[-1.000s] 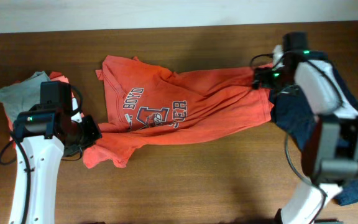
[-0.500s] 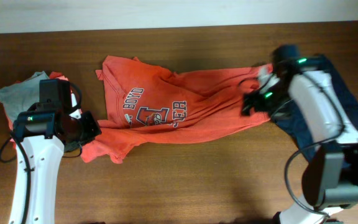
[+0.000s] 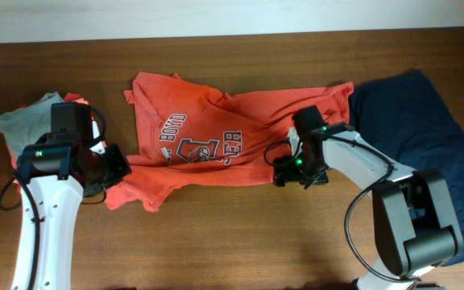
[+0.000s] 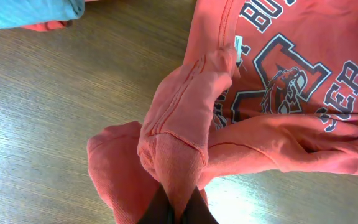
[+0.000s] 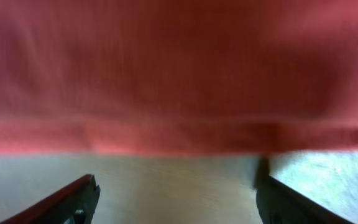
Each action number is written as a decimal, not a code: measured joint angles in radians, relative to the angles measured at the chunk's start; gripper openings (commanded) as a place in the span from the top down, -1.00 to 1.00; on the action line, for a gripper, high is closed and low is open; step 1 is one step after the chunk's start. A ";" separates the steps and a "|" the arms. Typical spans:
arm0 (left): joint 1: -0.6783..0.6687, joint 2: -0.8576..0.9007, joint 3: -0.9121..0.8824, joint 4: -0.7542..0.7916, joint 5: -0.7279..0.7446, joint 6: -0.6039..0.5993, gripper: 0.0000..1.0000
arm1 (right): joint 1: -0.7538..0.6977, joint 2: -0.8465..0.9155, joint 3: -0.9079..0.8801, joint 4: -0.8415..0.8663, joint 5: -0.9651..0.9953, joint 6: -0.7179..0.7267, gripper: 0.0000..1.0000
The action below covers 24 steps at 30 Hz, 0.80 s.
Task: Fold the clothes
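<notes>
The orange-red T-shirt (image 3: 240, 129) lies crumpled across the middle of the brown worktop (image 3: 232, 242), with its letters facing up. The left tool (image 4: 178, 208) is clamped on a bunched bit of the shirt at its left side. The right tool (image 5: 173, 196) has its 2 fingers (image 5: 73, 199) wide apart with nothing between them, low over the wood by the shirt's hem. A dark blue garment (image 3: 417, 137) lies just beside the shirt on the right. A small grey shirt (image 3: 22, 121) lies at the left.
</notes>
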 measured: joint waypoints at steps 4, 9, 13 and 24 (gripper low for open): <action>0.000 0.000 0.000 -0.003 0.000 0.000 0.98 | 0.005 0.000 -0.007 0.047 0.032 0.077 -0.60; 0.000 0.000 0.000 -0.004 0.000 0.000 0.98 | 0.006 -0.006 -0.020 0.085 0.064 0.143 -0.42; 0.000 0.000 0.000 -0.004 0.000 0.000 0.98 | 0.006 -0.006 -0.024 0.096 0.086 0.170 -0.09; 0.000 0.000 0.000 -0.004 0.000 0.000 0.99 | 0.006 -0.006 -0.031 0.106 0.106 0.179 0.20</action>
